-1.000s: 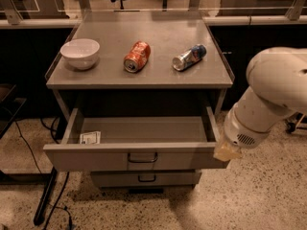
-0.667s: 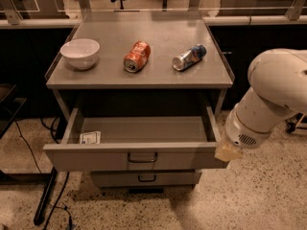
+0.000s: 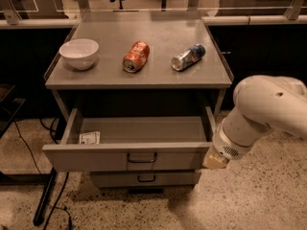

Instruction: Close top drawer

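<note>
The gripper (image 3: 214, 160) sits at the right end of the top drawer's (image 3: 91, 157) front panel, touching or just beside its corner. I cannot tell whether it is apart or together. Being in front of the panel rather than at the wire handle (image 3: 142, 157) suggests a plain push inward is intended, with no grasp needed.

The top drawer stands pulled well out from under the desk (image 3: 158, 78). A small white slip (image 3: 89, 137) lies flat in its left front corner, low enough that it should not block closing. Below it, a second drawer (image 3: 144, 178) is shut.

Above the drawer, on the desk top, a white bowl (image 3: 79, 53) stands over its left end. An orange can (image 3: 136, 56) and a blue-and-silver can (image 3: 187, 57) lie on their sides, and a hard shove might roll them.
</note>
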Controlling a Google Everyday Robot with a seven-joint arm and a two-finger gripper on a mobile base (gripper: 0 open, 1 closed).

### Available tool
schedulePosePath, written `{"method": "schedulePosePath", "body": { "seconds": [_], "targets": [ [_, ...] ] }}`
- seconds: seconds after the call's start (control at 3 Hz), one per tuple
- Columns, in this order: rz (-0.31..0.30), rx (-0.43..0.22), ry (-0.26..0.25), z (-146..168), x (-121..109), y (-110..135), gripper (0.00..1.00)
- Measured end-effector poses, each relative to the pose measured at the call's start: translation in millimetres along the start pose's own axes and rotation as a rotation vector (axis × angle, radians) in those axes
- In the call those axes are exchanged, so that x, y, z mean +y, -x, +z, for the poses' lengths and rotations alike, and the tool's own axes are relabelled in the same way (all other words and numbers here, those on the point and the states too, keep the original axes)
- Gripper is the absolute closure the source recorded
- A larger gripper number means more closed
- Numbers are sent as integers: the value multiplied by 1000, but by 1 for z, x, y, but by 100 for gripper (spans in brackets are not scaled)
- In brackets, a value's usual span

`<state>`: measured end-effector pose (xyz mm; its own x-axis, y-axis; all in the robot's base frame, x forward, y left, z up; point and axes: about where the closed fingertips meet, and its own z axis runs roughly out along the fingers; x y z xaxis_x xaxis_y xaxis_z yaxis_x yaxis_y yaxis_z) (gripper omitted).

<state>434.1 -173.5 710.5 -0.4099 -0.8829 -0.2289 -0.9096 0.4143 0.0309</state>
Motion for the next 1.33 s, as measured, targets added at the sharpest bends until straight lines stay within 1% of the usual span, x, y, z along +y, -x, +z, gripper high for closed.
{"method": "schedulePosePath", "body": {
  "seconds": [0.33, 0.67, 1.33],
  "targets": [
    [23, -29, -52, 23, -21, 10, 100],
    [36, -49, -96, 38, -41, 16, 98],
    [36, -49, -96, 38, -41, 16, 52]
  ]
}}
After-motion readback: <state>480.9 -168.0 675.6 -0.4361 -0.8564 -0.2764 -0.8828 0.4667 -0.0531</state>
